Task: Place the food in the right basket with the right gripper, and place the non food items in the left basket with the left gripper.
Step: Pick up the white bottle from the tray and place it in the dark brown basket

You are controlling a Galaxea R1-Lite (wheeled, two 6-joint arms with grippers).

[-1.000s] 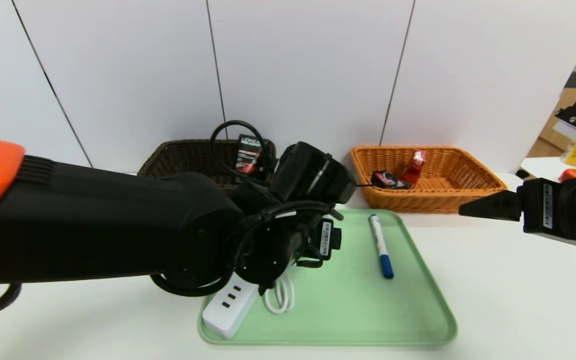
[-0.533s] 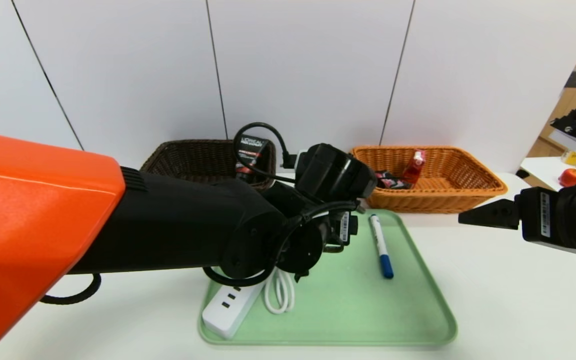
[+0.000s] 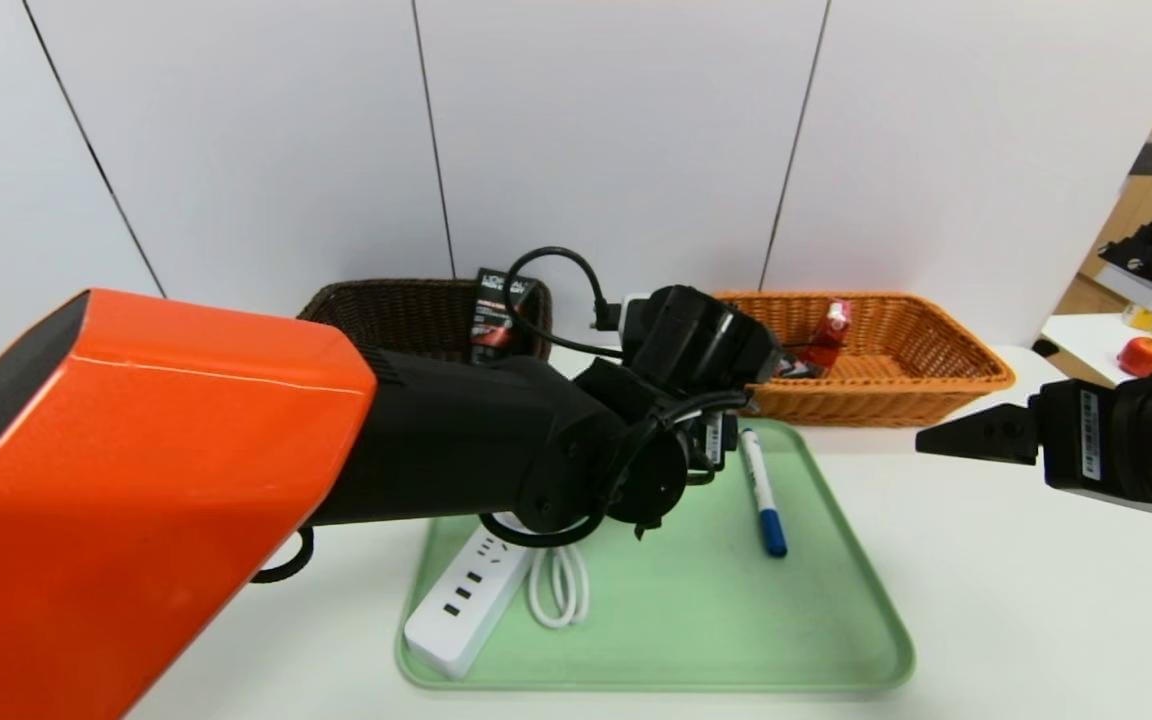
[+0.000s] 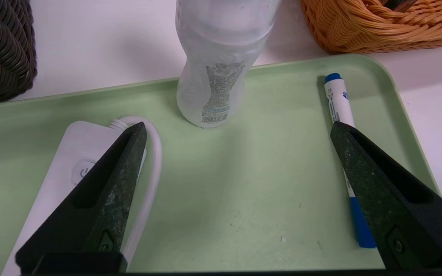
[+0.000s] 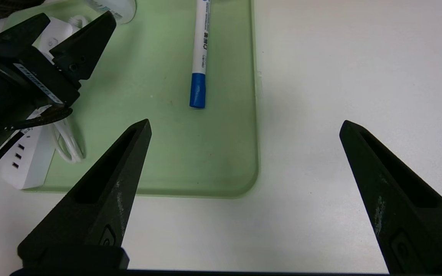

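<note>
My left gripper [image 4: 238, 128] is open and empty, low over the green tray [image 4: 225, 199]. The small white bottle [image 4: 221, 57] stands just ahead of it, between the power strip [image 4: 71, 165] and the blue-capped marker [image 4: 338, 103]. In the head view my left arm hides the bottle. The black L'Oreal tube [image 3: 496, 310] stands in the dark brown left basket [image 3: 386, 315]. The red carton [image 3: 831, 325] and the black carton [image 3: 786, 365] lie in the orange-tan right basket [image 3: 886, 390]. My right gripper [image 3: 966, 435] is open and empty over the table, right of the tray.
The tray [image 3: 816, 620] sits mid-table before both baskets, with the marker [image 3: 761, 490] and the power strip [image 3: 461, 610] on it. My left arm's orange shell [image 3: 136, 480] fills the left foreground. White wall panels stand behind the baskets.
My left arm has swung right and forward over the tray toward the far edge. The right gripper has barely moved. Objects on the tray lie as before.
</note>
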